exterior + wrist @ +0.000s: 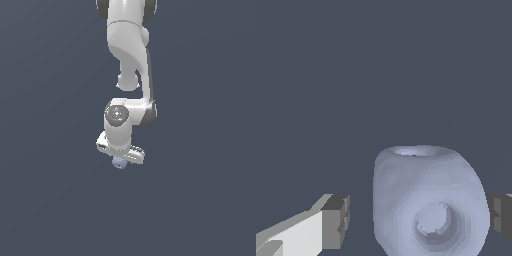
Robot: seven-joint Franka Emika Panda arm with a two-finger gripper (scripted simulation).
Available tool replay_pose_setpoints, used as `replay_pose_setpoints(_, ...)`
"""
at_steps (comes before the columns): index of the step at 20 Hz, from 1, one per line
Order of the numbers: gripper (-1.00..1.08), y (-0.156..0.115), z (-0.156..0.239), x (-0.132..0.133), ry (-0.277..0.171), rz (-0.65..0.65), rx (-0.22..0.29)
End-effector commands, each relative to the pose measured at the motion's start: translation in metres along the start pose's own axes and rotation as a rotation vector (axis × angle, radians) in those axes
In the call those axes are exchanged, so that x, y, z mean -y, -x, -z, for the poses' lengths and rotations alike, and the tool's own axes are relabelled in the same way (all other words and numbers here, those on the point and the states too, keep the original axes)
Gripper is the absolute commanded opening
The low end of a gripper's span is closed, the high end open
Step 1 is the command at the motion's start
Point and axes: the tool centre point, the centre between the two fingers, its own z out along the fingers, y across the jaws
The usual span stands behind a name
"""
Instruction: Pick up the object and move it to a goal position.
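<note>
Object: one pale blue-grey blob
Gripper: one
My fingers: two, spread wide; blob between, one touching, other apart

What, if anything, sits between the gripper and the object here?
Nothing visible does. In the wrist view the object lies between the two fingers, with open space on one side and the other finger close by. The exterior view shows the gripper right over it.
</note>
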Motion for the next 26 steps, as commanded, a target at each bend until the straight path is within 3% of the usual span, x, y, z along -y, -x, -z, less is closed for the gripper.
replay_pose_setpoints(1, 1.00, 0.000, -0.011, 0.000, 0.000, -0.001, -0.001)
replay_pose_setpoints(6, 1.00, -0.001, -0.017, 0.000, 0.000, -0.002, -0.001)
replay_pose_setpoints(7, -1.00, -0.001, -0.017, 0.000, 0.000, -0.002, -0.001)
replay_pose_setpoints(26, -1.00, 0.011, -0.014, 0.001, 0.000, -0.002, -0.001)
